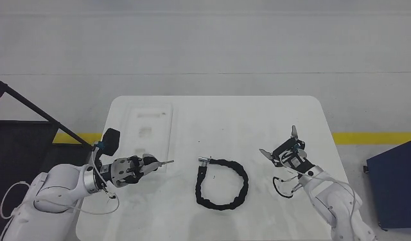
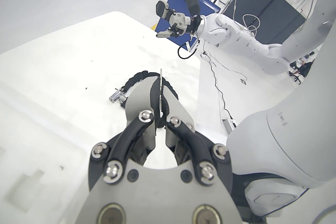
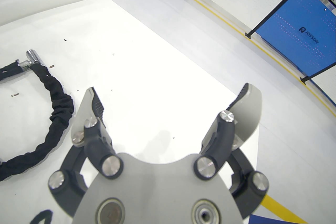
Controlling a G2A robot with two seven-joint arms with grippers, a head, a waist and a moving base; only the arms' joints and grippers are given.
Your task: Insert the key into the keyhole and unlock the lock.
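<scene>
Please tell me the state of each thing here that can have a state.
left gripper, shut on the key
key, held, tip toward the chain lock, not yet inserted
chain lock, closed in a loop, lying flat
right gripper, open, empty

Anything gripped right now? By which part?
Left gripper holds the key, pinched by its head end, blade sticking out past the fingertips. Right gripper is open and holds nothing.

Bright even light; table glares (edges curve).
</scene>
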